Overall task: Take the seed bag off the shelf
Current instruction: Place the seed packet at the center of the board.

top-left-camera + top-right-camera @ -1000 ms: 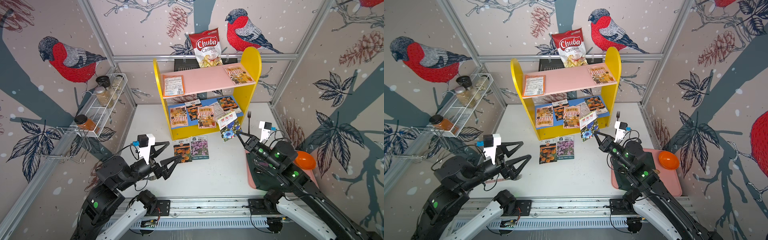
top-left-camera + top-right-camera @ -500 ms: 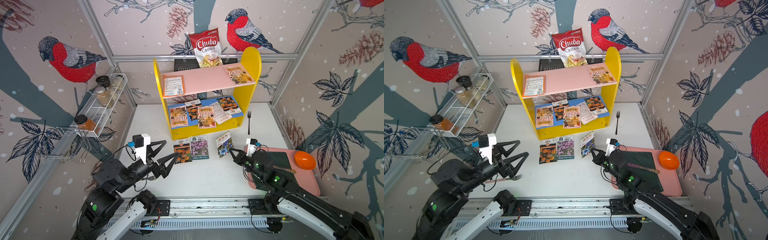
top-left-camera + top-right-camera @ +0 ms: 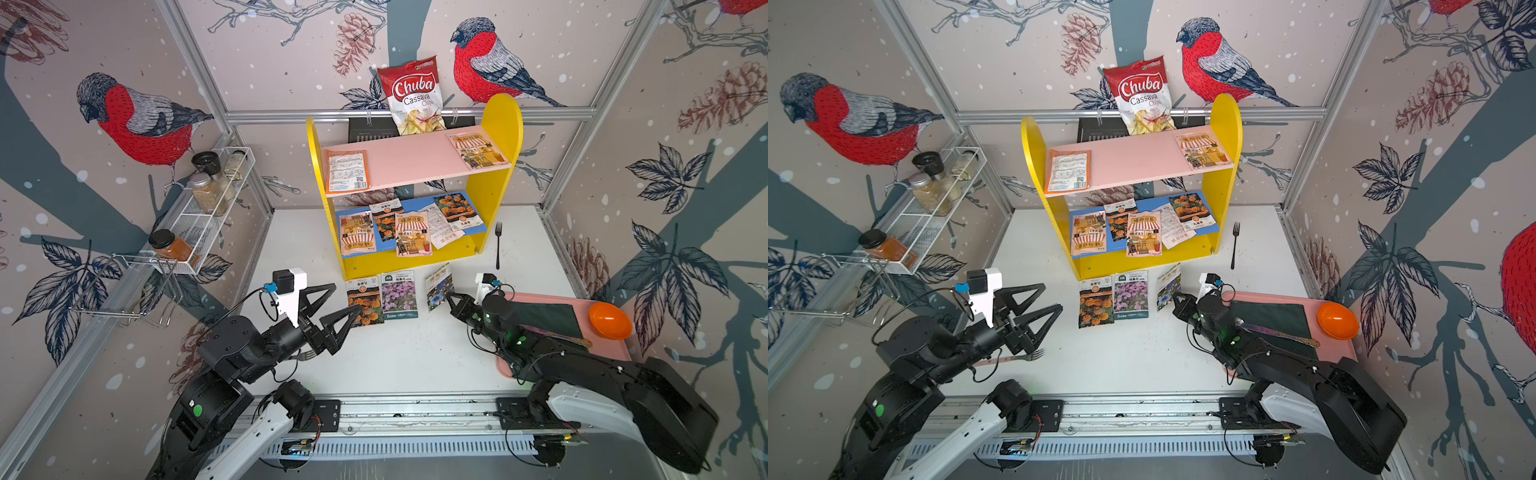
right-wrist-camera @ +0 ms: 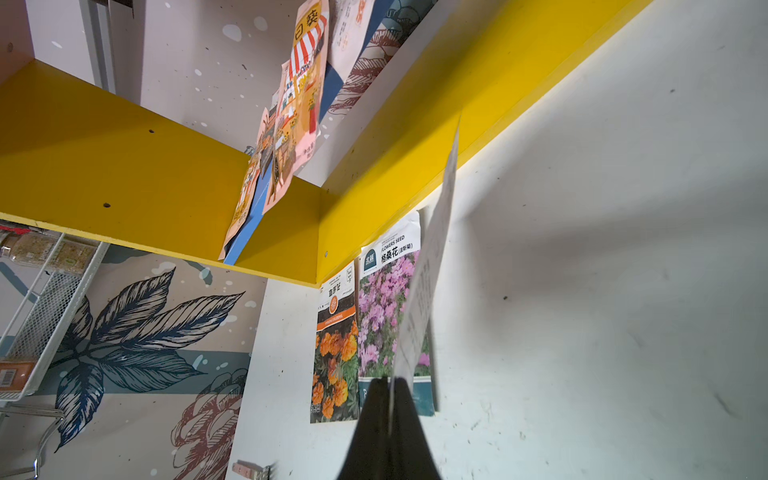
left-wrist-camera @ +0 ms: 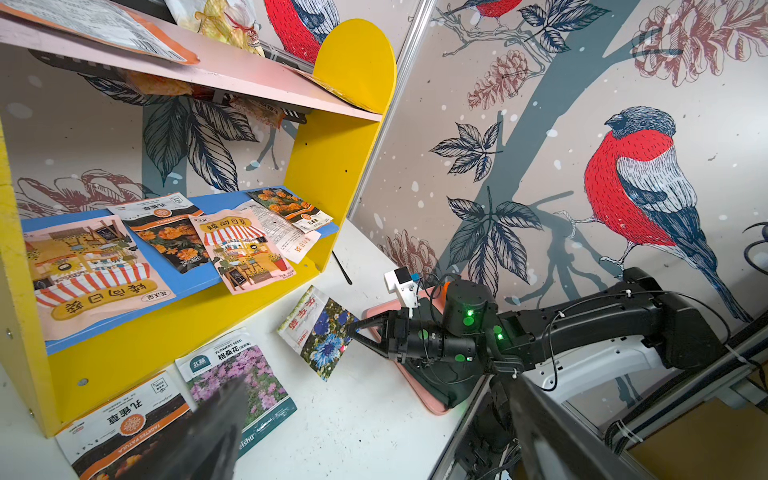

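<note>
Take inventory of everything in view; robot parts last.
shelf: one, yellow sides, pink and blue boards, table's back
upper-board seed bags: two, orange-edged and pinkish, opposite ends
lower-board seed bags: five, mostly orange and pink, overlapping
table seed bags: two, orange-flowered and purple-flowered, flat before shelf
blue-flower seed bag: one, tilted, before shelf
chip bag: one, red-white, behind upper board
black fork: one, table beside shelf
second fork: one, silvery, by left arm
tray: one, pink, bearing dark cloth, orange bowl, spoon
wire rack: one, white, on wall, holding four jars
left gripper: open, above table
right gripper: shut on blue-flower seed bag
</note>
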Available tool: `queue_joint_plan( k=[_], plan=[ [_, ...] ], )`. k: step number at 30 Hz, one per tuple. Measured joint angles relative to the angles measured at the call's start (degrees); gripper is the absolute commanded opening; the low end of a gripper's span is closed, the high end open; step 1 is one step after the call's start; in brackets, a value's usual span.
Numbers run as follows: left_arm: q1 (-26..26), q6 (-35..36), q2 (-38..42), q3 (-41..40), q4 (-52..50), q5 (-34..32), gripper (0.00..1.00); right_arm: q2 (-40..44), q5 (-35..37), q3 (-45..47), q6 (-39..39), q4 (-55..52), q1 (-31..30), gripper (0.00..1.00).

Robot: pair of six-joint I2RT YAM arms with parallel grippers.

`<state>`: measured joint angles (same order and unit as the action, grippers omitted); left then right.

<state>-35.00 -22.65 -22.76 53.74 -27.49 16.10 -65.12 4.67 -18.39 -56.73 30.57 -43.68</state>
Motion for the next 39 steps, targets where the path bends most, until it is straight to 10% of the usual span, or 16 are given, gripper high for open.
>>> queue_joint_plan(
  k=[19, 39],
  plan=[
    [0.0, 2.1, -2.1, 1.8, -0.3, -2.8, 0.98, -15.6, -4.0, -2.2, -0.7, 9.6, 0.0, 0.0],
    [0.0, 3.1, -2.6, 1.5, -0.4, -3.3, 0.98, -21.1, 13.9, -4.5, -8.3, 1.8, -10.2, 0.15]
  ],
)
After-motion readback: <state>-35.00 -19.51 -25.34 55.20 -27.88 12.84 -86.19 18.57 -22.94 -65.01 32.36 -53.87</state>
